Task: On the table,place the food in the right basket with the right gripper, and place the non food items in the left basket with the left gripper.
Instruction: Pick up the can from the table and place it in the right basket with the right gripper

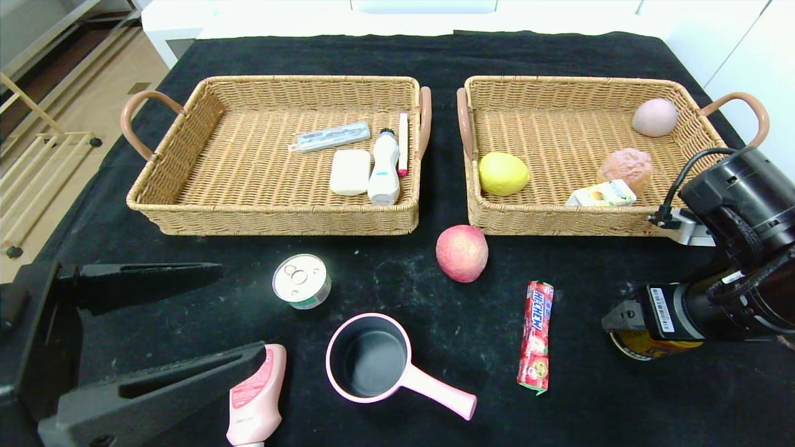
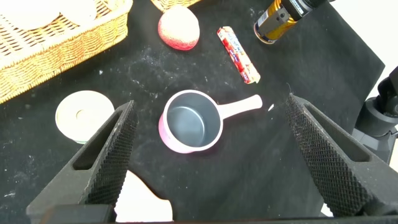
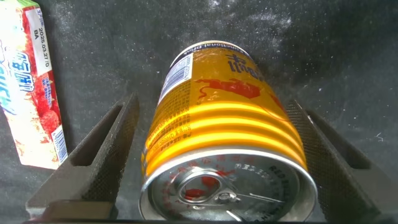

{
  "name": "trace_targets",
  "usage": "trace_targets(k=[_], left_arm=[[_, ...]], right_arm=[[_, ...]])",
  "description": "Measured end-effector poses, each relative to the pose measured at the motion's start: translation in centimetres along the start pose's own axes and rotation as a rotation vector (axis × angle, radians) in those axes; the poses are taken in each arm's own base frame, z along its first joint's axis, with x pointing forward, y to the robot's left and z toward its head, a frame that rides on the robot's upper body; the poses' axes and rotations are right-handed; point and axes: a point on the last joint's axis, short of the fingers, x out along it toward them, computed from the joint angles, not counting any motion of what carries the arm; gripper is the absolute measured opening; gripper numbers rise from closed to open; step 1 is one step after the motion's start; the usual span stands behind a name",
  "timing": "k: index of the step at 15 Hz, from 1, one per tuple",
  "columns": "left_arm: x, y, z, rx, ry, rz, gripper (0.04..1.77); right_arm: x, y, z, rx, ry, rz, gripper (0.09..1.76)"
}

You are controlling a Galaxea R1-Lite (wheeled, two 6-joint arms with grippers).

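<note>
My right gripper (image 1: 621,328) is low at the table's front right. Its open fingers sit on either side of a yellow drink can (image 1: 640,345), seen close up in the right wrist view (image 3: 224,143), with a gap showing on one side. My left gripper (image 1: 242,310) is open and empty above the front left. A pink bottle (image 1: 258,397) lies by its near finger. A pink saucepan (image 1: 372,365), a small silver tin (image 1: 301,280), a peach (image 1: 461,252) and a red candy stick (image 1: 536,335) lie loose on the black cloth.
The left basket (image 1: 273,218) holds a soap bar, a white bottle, a pen and a flat packet. The right basket (image 1: 559,225) holds a lemon, a carton and two round foods. In the left wrist view, the saucepan (image 2: 189,121) lies between the open fingers, lower down.
</note>
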Motion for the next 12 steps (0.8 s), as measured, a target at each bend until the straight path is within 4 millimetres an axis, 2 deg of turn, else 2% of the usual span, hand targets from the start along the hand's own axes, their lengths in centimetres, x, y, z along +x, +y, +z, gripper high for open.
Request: trace_targets(k=[2, 3, 12], left_arm=[[0.00, 0.00, 0.00, 0.000, 0.000, 0.000, 1.72], [0.00, 0.00, 0.01, 0.000, -0.001, 0.000, 1.72], [-0.14, -0.05, 0.05, 0.009, -0.008, 0.001, 1.72]], right_arm=[[0.01, 0.01, 0.00, 0.000, 0.001, 0.002, 1.35], [0.01, 0.02, 0.00, 0.000, 0.001, 0.001, 1.25], [0.17, 0.11, -0.25, 0.006, 0.009, -0.002, 1.24]])
